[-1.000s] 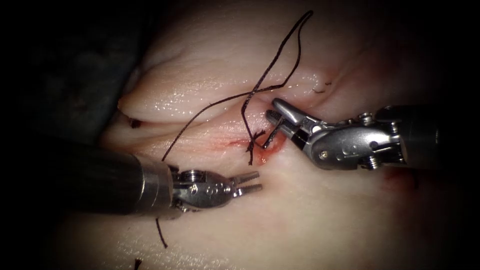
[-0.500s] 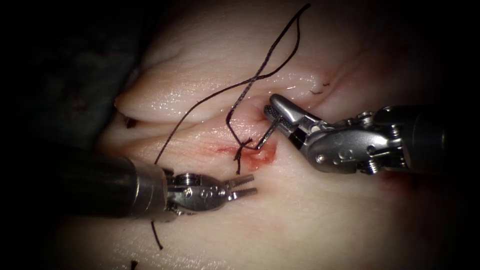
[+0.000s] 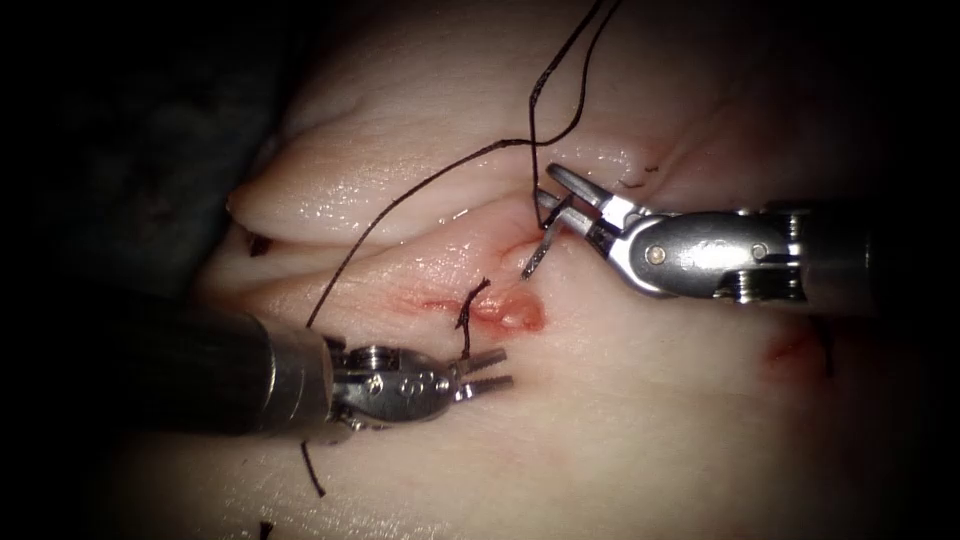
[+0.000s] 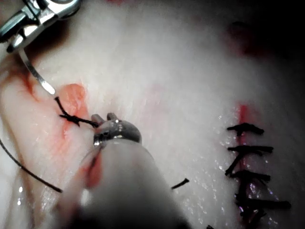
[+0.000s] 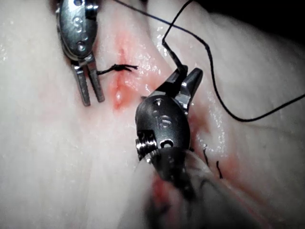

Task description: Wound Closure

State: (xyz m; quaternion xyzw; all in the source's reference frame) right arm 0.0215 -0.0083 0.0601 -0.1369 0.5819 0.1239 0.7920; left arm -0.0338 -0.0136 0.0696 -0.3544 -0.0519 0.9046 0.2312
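Holding the needle clear above the cut

Spanning the endoscope view, the tissue [image 3: 600, 430] lay pale and glistening, its cut [image 3: 400, 245] running as a dark fold across the middle with a patch of red fluid [image 3: 515, 312] just below it. The left tool [image 3: 490, 368] came in from the lower left, its shaft resting low over the tissue on the near side of the cut. Its jaws stood slightly apart and held nothing, with the tips just beside a short knotted thread end [image 3: 467, 305] that stuck up from the reddened spot. The right tool [image 3: 560, 197] entered from the right and sat above the cut. Its jaws were parted at the tips yet pinched the needle [image 3: 540, 255] near its rear end, where the thread joins. The needle hung free of the tissue, its point aimed down toward the red fluid without touching it. From that grip the thread [image 3: 420, 190] rose out of the top of the view, looped back down, and swept left across the upper flap toward the left tool's shaft. A short cut end of thread [image 3: 312, 470] lay below that shaft.
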